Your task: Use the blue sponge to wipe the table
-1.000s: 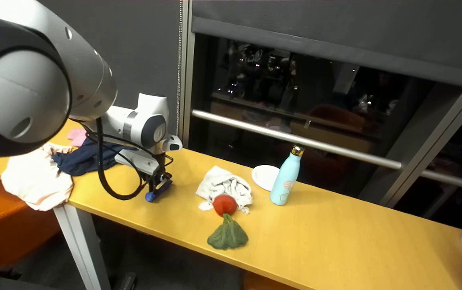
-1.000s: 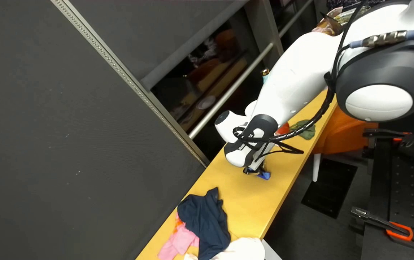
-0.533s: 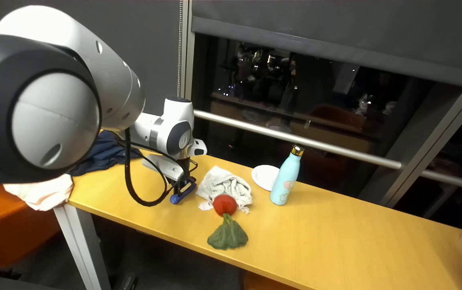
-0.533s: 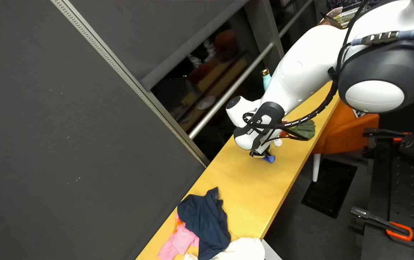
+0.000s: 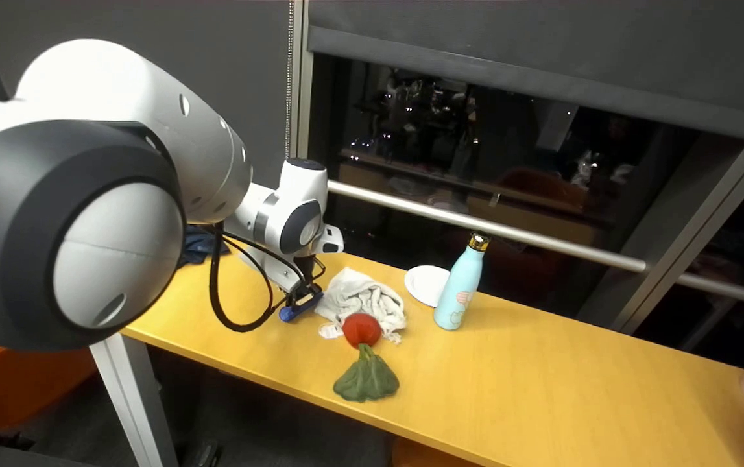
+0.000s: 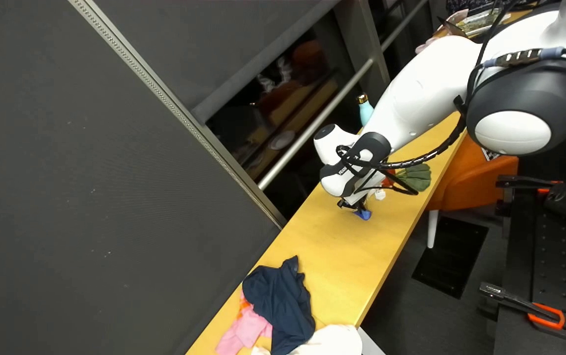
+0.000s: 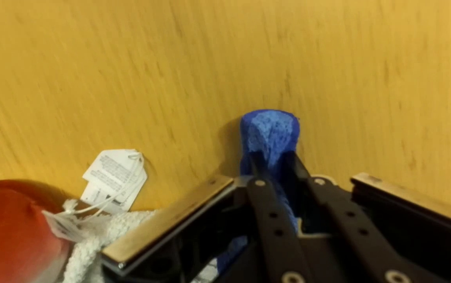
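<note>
Blue sponge (image 7: 271, 126) and pincer (image 7: 274, 159) sit further along the table (image 5: 540, 376) than a sec ago, now just beside the white cloth (image 5: 353, 292); cloth itself stays put. Pincer's nearly closed, jaws either side of the sponge w/ foam pinched between; one end pokes out past the tips, rest runs back under the pincer. Sponge is down low at the table; can't tell if it's actually pressing on it, or touching the cloth. Handling, my guess: v. light, soft, squashy, not fragile, prob. grippy rather than slippery if dry, so a firm squeeze is OK. Best hold = abt as now: across the narrow width, nr mid-length, lower edge left free to wipe. Hold too low & the tips cd scrape the table; too high & it'd prob. fold under drag. Looks like mid-wipe; next stroke wants light downward pressure & a turn b4 it snags the cloth, the paper tag (image 7: 112, 177) or the red round item (image 5: 361, 330).
</note>
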{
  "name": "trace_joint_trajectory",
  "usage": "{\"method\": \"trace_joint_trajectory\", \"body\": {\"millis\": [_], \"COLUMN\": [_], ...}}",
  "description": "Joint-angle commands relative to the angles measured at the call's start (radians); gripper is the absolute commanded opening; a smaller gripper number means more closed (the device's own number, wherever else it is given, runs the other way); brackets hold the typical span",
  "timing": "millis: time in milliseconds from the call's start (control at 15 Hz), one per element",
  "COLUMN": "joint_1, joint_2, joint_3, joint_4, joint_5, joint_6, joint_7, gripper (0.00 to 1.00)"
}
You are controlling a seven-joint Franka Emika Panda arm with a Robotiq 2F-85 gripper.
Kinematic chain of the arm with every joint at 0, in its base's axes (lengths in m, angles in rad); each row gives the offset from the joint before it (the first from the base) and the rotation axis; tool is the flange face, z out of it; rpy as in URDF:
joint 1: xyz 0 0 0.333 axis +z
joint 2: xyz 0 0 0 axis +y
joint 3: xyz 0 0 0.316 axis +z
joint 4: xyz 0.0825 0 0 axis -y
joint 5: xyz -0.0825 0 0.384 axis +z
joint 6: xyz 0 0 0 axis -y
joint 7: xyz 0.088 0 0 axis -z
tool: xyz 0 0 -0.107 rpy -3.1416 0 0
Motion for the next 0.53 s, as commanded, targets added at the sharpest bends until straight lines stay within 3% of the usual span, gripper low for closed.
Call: {"method": "trace_joint_trajectory", "body": {"millis": [0, 267, 467], "joint_1": [-0.002, 0.047, 0.069], "joint_2": [0.0, -0.001, -0.001], "joint_3": [0.093, 0.188, 0.173], "joint_4": [0.014, 0.004, -0.026], "joint_5": [0.046, 0.084, 0.081], "joint_6": [-0.039, -0.1, -0.117], "joint_7": [-0.061, -0.146, -0.15], "gripper": [0.04, 0.04, 0.04]}}
